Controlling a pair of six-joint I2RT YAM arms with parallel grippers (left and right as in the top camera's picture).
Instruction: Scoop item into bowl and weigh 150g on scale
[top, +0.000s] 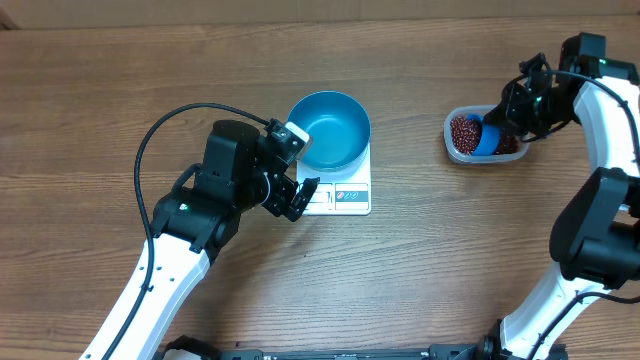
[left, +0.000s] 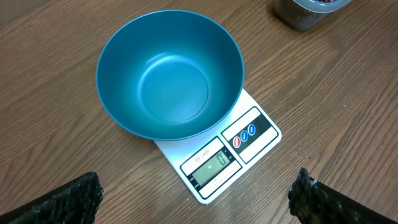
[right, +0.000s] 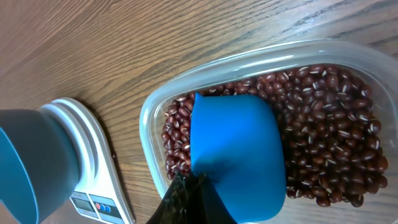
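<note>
The teal-blue bowl (top: 330, 128) (left: 169, 74) stands empty on the white scale (top: 345, 195) (left: 249, 134), whose display faces the table's front. My left gripper (top: 303, 170) (left: 196, 202) hovers at the scale's front-left edge, wide open and holding nothing. At the right, dark red-brown beans (top: 464, 130) (right: 329, 149) fill a clear tub (top: 455, 148) (right: 149, 124). My right gripper (top: 510, 115) (right: 189, 193) is shut on the handle of a blue scoop (top: 488, 135) (right: 236, 149). The scoop lies bottom-up in the beans, so its contents are hidden. The bowl (right: 31, 162) and scale (right: 93, 162) show at the left of the right wrist view.
Bare wooden tabletop (top: 420, 260) surrounds the scale and the tub. A gap of bare wood separates the scale from the tub. The tub's corner (left: 305, 15) shows at the top of the left wrist view. The left arm's black cable (top: 160, 130) loops above the table.
</note>
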